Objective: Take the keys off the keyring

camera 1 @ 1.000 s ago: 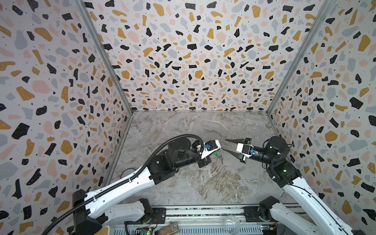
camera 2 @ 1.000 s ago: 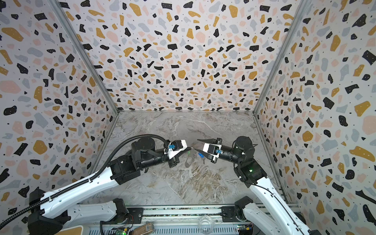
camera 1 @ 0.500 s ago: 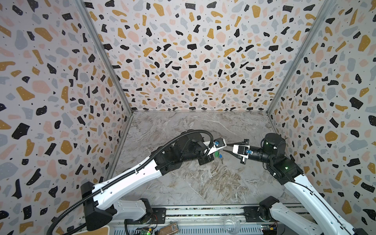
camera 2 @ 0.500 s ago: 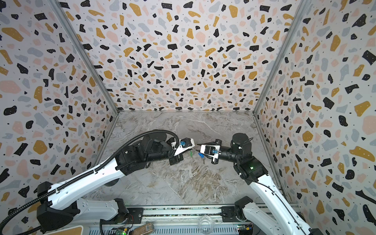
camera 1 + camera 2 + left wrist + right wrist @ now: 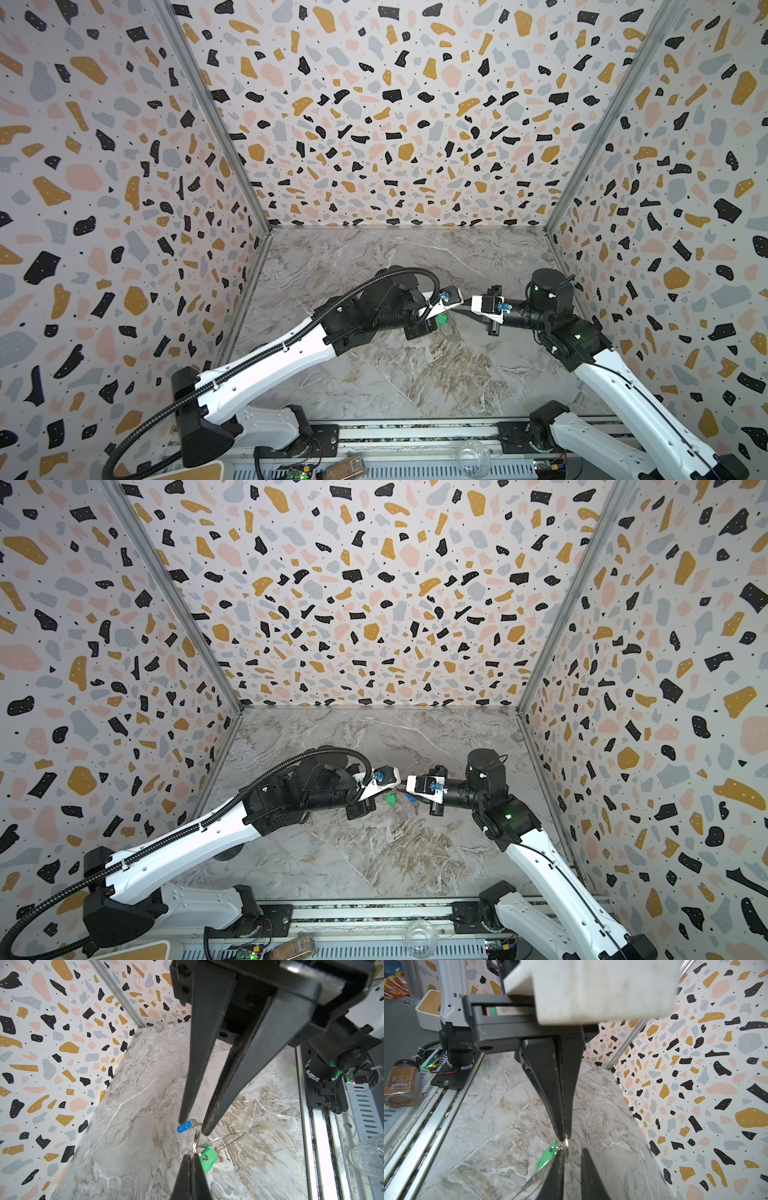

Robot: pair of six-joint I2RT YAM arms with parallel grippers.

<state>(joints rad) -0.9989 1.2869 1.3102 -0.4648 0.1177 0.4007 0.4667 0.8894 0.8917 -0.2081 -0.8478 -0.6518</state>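
Observation:
My left gripper (image 5: 192, 1156) is shut on the keyring (image 5: 195, 1142), a small metal ring with a thin pale strap (image 5: 228, 1137) trailing from it. Of the keys, the one with the green tag (image 5: 208, 1159) hangs from the ring beside the left fingertips. The blue-tagged key (image 5: 184, 1126) appears to lie on the table, apart from the ring. My right gripper (image 5: 572, 1150) meets the left tip to tip. Its jaws stand narrowly open, and the ring (image 5: 566, 1145) touches the inner side of one finger. In both top views the left gripper (image 5: 454, 309) (image 5: 397, 788) and right gripper (image 5: 462, 310) (image 5: 404, 789) meet above the green tag (image 5: 390, 798).
Terrazzo walls close in the marble table (image 5: 395, 365) on three sides. A metal rail (image 5: 415, 430) runs along the front edge. On it lie a clear glass (image 5: 469, 457) and a brown spice jar (image 5: 401, 1084). The blue tag (image 5: 410, 799) lies under the right gripper.
The right gripper has come down a little, and its jaws have narrowed. The left arm has come down a little with the ring.

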